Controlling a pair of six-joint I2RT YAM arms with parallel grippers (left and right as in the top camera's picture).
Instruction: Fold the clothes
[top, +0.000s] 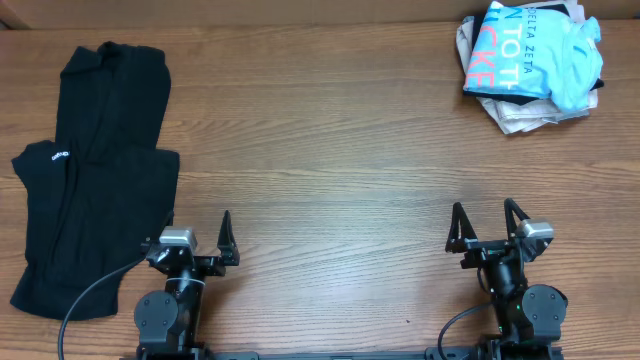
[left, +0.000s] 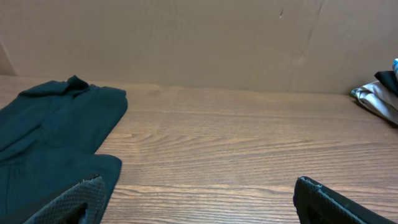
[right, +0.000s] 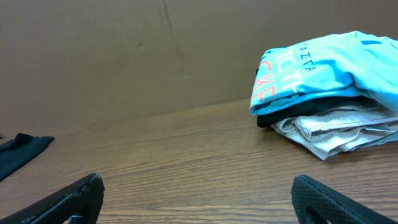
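Note:
The clothes, a black garment (top: 95, 180) with a small white logo (top: 60, 155), lie spread and partly doubled over at the table's left side. In the left wrist view the garment (left: 50, 137) reaches right up to the left fingertip. My left gripper (top: 195, 240) sits at the near edge beside the garment's right border, open, nothing between its fingers. My right gripper (top: 486, 225) rests at the near right, also open over bare wood. In the right wrist view only a corner of the garment (right: 22, 149) shows at far left.
A light blue T-shirt (top: 530, 50) with white and coral lettering lies on a pile of pale folded clothes (top: 520, 115) at the far right corner. A brown cardboard wall (left: 186, 37) stands behind the table's far edge.

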